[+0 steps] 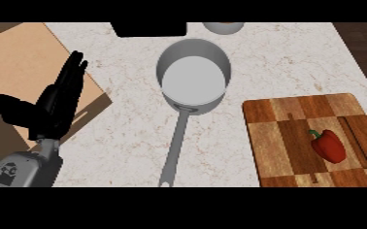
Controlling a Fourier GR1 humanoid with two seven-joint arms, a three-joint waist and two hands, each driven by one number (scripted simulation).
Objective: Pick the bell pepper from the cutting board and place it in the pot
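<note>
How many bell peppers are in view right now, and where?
1. The red bell pepper lies on the cutting board at the view's right, near its right edge, apart from the pot. The board runs past the frame, so another may be hidden.

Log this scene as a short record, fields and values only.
pepper: red bell pepper lying on the cutting board, not yet picked up
cutting board: wooden, at the view's right, on the counter
pot: grey pot, nothing in it, left of the board, long handle pointing to the view's lower edge
left hand: left hand open, fingers straight, resting at the view's left, holding nothing
right hand: not in view
</note>
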